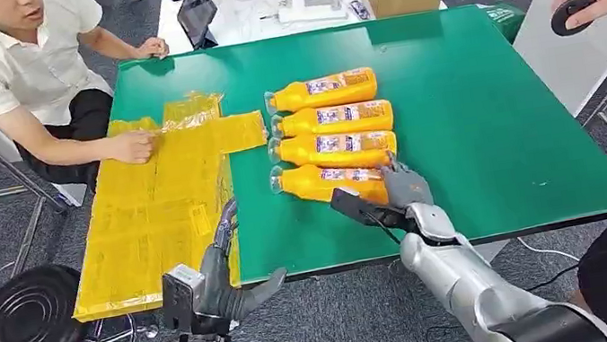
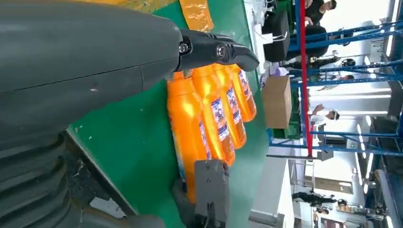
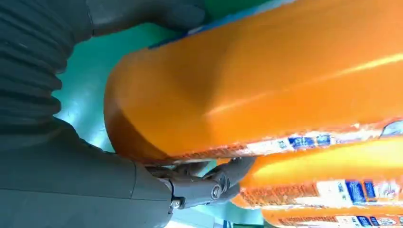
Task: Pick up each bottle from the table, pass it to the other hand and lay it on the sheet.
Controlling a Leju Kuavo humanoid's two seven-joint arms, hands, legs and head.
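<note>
Four orange bottles lie side by side on the green table (image 1: pixel 494 133), caps toward the yellow sheet (image 1: pixel 153 221), which hangs partly over the table's near edge. The right hand (image 1: pixel 386 199) sits at the base end of the nearest bottle (image 1: pixel 324 181): in the right wrist view the thumb (image 3: pixel 157 14) lies along one side of the orange body and the darker fingers (image 3: pixel 214 183) curl against the other, between this bottle and the second bottle (image 1: pixel 337 146). The bottle looks to rest on the table; whether the grasp has fully tightened cannot be told from these views — contact on both sides is plain, lift is not. The left hand (image 1: pixel 222 287) waits near the table's front edge beside the sheet, fingers spread and holding nothing.

Risks from this position, as judgement. The grip is at the base end rather than the middle, so the capped end could droop on lifting and the smooth body slide out of the fingers. Fingers wedged between neighbours may nudge the second bottle and set the row rolling. At the handover, releasing before the left hand has wrapped the bottle would drop it at the table edge. A person's hand (image 1: pixel 131 147) rests on the sheet — a possible obstruction when laying down.
</note>
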